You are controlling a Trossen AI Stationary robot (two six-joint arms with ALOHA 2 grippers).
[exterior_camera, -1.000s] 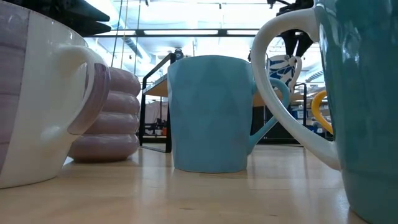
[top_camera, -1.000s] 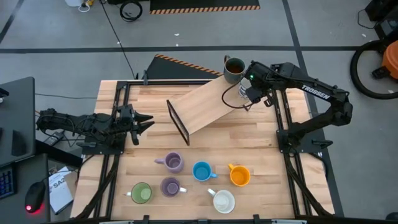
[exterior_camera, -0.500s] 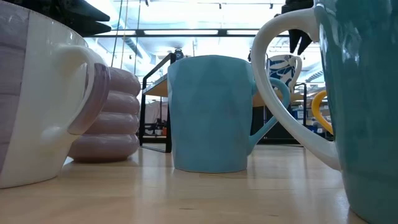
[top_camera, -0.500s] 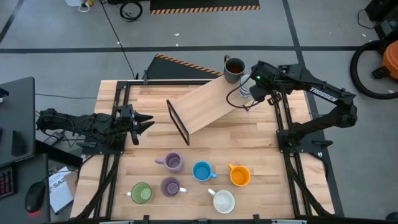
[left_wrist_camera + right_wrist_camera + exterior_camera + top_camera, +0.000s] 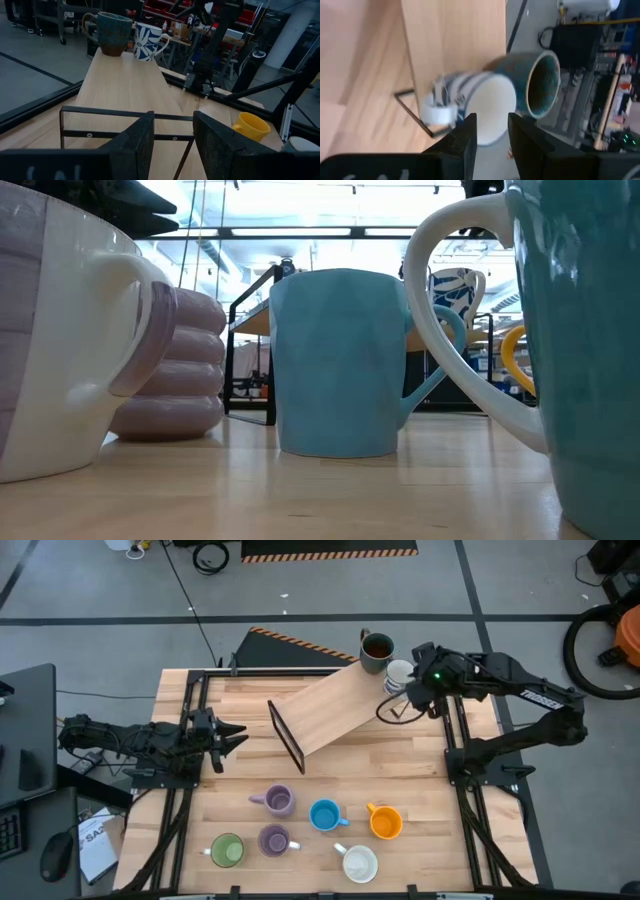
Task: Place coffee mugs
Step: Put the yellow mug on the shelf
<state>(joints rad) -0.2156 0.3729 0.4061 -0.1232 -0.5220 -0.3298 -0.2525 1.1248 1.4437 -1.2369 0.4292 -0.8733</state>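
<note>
Mugs fill the near half of the table (image 5: 420, 765) in the high view: a purple mug (image 5: 279, 801), a blue mug (image 5: 324, 815) and an orange mug (image 5: 385, 823) in one row, with a green mug (image 5: 227, 850), a second purple mug (image 5: 274, 839) and a white-handled teal mug (image 5: 359, 863) nearer the front edge. All six stand upright and look empty. A raised wooden shelf reaches toward the far right corner, where a dark teal mug (image 5: 376, 648) stands at the far end with a white-and-blue patterned mug (image 5: 399, 674) just beside it. The right hand (image 5: 416, 688) sits close against the patterned mug, its arm bent back from the right edge; whether its fingers grip the mug cannot be told from here. The left hand (image 5: 232, 733) waits over the left side of the table, pointing toward the shelf, fingers spread.

Low view: the blue mug (image 5: 340, 362) stands mid-picture, the ribbed purple mug (image 5: 180, 365) behind a large white one (image 5: 60, 340), and the patterned mug (image 5: 456, 292) shows high up in the distance.

Left wrist view: the spread fingers (image 5: 137, 137) frame the shelf (image 5: 125, 85), with the teal mug (image 5: 112, 33) and patterned mug (image 5: 148, 41) touching at its far end, both upright.

Right wrist view: the two fingers (image 5: 462, 135) stand parted, just short of the patterned mug's (image 5: 480, 102) open mouth, pinching nothing; the teal mug (image 5: 540, 82) is right beside it.
</note>
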